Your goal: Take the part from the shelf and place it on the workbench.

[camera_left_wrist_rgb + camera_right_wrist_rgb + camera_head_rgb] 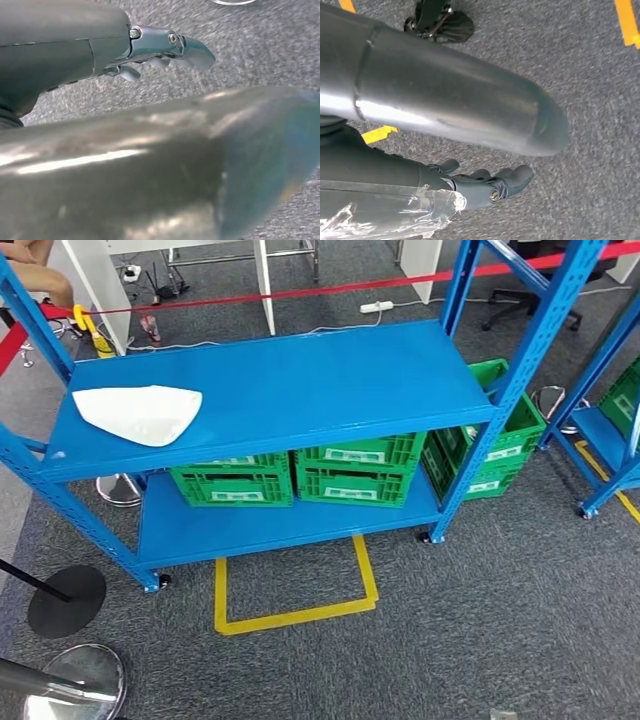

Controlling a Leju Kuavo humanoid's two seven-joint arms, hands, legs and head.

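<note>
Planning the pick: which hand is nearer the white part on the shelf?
Left, probably. The white part lies at the shelf's left end. The left hand hangs over carpet, the right hand over carpet by yellow tape. Neither is at the shelf.

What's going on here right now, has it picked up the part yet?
Not yet. The white part lies untouched at one end of the blue shelf's top board, with green crates on the board below. The robot faces the shelf from across the grey carpet, behind a yellow floor marking. Both arms hang down: the left hand and right hand are over the carpet, fingers apart, holding nothing.
</note>
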